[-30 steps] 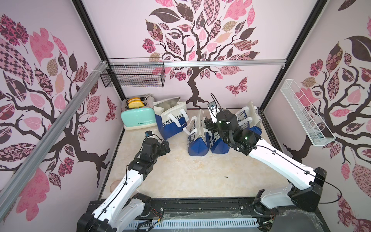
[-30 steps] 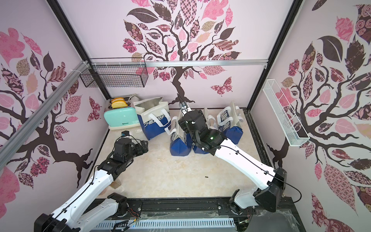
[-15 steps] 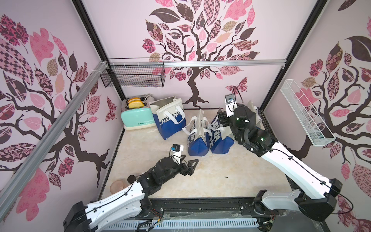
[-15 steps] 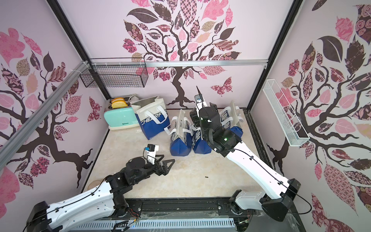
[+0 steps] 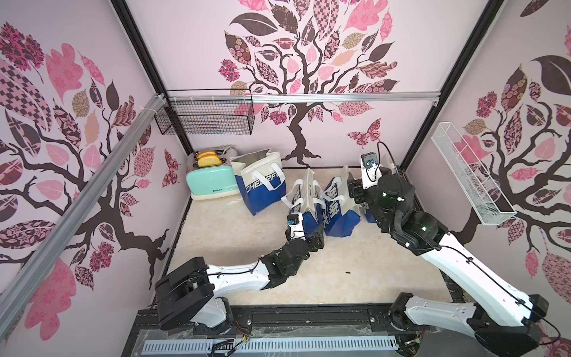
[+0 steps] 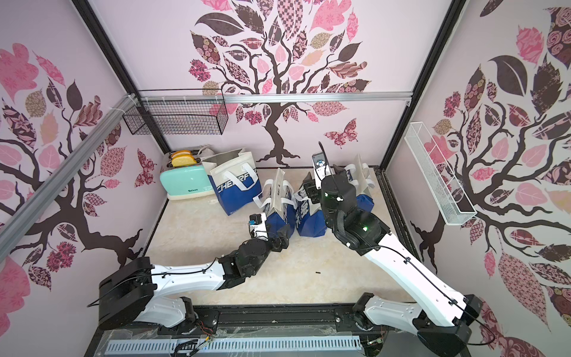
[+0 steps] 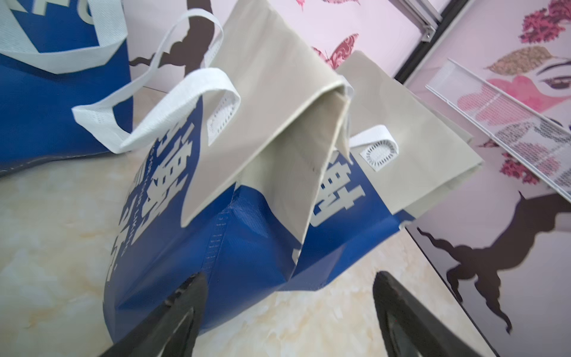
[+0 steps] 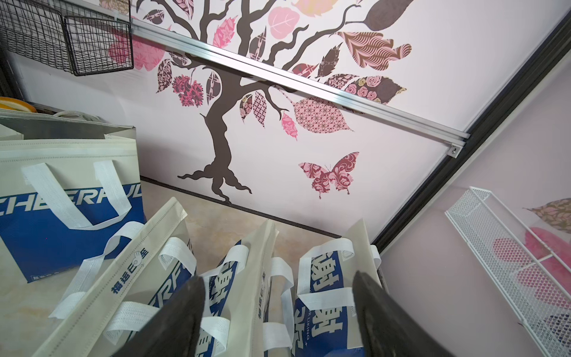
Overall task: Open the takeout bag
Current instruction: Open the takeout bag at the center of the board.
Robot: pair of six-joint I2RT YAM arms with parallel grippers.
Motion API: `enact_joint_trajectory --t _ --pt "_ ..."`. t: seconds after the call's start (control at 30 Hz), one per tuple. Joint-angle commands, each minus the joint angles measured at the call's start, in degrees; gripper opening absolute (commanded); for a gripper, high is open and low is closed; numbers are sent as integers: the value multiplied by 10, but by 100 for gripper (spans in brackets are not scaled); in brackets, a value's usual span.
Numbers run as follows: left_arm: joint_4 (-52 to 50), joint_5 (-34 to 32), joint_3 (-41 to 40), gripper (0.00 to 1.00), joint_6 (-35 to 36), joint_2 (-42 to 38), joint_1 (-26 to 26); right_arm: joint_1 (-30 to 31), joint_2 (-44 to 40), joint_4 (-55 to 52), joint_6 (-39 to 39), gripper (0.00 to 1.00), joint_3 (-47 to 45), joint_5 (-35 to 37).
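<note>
While left fingers (image 7: 176,324) stand apart, folded takeout bag (image 7: 265,129) just ahead, unheld

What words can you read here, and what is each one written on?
"CHEERFU", end hidden: big open bag.
"谢": right folded bag.
"OR LIKING", start hidden: same bag.
"ERF", rest hidden: left folded bag.
Blue characters on that bag's edge: too blurred to be sure.
Toaster label: too small to read.

Front of table (image 5: 355,287) open, wide passage; three closed bags (image 5: 338,213) crowd middle, tight gaps between; open bag (image 5: 262,191) and toaster (image 5: 211,185) fill back-left corner; wire basket (image 5: 204,120) overhangs toaster; strip by back wall (image 5: 333,154) behind bags free
</note>
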Motion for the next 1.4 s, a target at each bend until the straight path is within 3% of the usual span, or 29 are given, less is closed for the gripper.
enact_joint_trajectory --t 0.0,0.37,0.4,0.5,0.67,0.87,1.17,1.37 --pt "66 -72 25 87 -1 44 -3 1 -16 -15 0 78 0 5" --pt "137 -108 50 64 -4 136 6 0 -24 -25 -10 76 -8 -5" --pt "145 -109 49 58 -4 141 8 1 -24 -25 -12 75 -10 -7" --pt "154 -128 54 27 3 151 11 0 -24 -24 -17 74 -15 -14" --pt "176 -121 64 28 33 165 22 0 -23 -13 -36 74 -27 -48" --pt "201 -91 64 2 83 167 29 0 -31 53 -130 73 -98 -129" --pt "192 -65 40 0 124 140 45 -4 25 214 -246 73 -213 -149" --pt "176 -60 24 0 129 116 55 -3 71 272 -297 78 -223 -217"
